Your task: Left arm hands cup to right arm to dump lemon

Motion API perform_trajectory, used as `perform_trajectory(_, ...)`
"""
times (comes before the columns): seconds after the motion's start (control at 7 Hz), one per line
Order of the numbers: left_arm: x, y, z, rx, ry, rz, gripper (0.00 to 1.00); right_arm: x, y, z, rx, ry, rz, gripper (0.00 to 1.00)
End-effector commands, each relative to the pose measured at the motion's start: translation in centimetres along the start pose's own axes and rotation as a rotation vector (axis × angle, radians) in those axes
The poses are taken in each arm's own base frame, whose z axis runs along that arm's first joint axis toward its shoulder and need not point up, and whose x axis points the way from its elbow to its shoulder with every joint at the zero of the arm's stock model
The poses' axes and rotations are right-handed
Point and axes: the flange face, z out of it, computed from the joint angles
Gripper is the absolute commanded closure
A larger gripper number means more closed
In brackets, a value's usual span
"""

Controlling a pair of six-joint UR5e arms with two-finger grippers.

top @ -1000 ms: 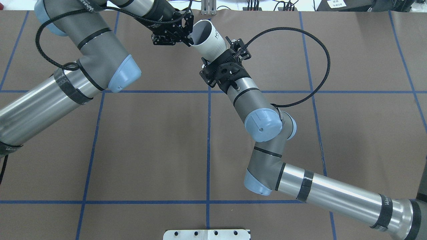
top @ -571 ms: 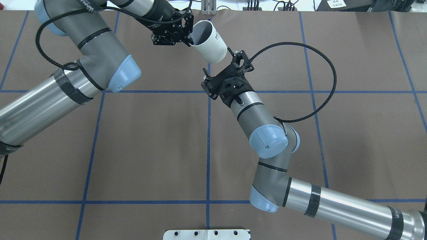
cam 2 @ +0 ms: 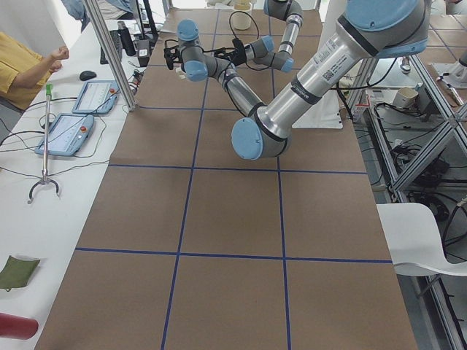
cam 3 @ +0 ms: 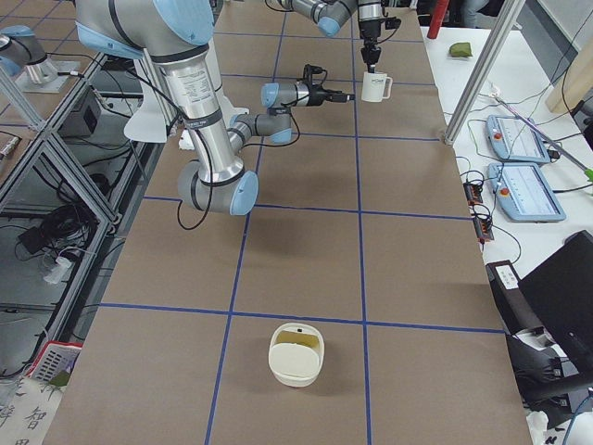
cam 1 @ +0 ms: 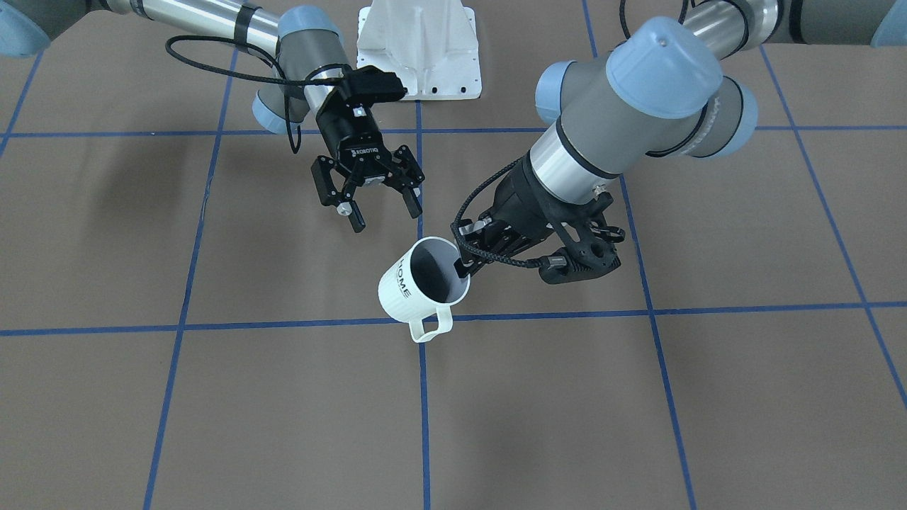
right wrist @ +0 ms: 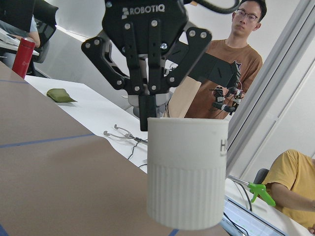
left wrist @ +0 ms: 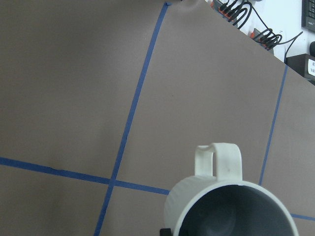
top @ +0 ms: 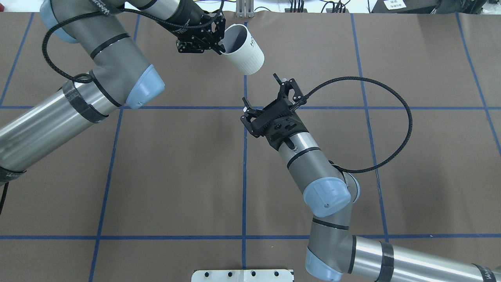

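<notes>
While the cup [cam 1: 404, 292] is still clamped at its rim by the left gripper [cam 1: 462, 268], the right gripper [cam 1: 387, 218] has been pulled well back, fingers spread wide.

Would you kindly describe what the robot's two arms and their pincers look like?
Both the left arm and right arm are silver-grey tubes with light-blue joint caps, black bands and a looping black braided cable. The left pincer and right pincer are black, two-fingered, lettered ROBOTIQ in white.

Brown table [top: 176, 176], blue tape grid [top: 244, 176], white bench [cam 2: 16, 235]
</notes>
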Motion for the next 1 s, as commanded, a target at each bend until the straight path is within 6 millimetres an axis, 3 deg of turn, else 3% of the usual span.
perform_trajectory(0.0, -1.5, -1.1, 0.0, 0.024, -0.019, 0.013, 1.0, 1.4, -0.9, -1.1, 0.014, 0.005, 0.012, 0.05)
perform_trajectory(0.14, -3.8, -2.0, 0.2, 0.03, -0.043, 0.044, 1.0, 2.6, -1.0, -0.3, 0.011, 0.031, 0.008, 0.06)
perform_trajectory(0.43, -8.4, -5.6, -2.1, 0.064, -0.081, 0.083, 1.0, 4.9, -1.4, 2.4, -0.062, 0.101, 0.009, 0.05)
perform_trajectory(0.57, -10.6, -5.8, -2.5, 0.068, -0.095, 0.105, 1.0, 6.5, -1.6, 3.7, -0.093, 0.121, 0.027, 0.05)
perform_trajectory(0.86, -13.8, -7.2, -4.0, 0.086, -0.125, 0.146, 1.0, 12.0, -1.4, 7.3, -0.224, 0.121, 0.04, 0.05)
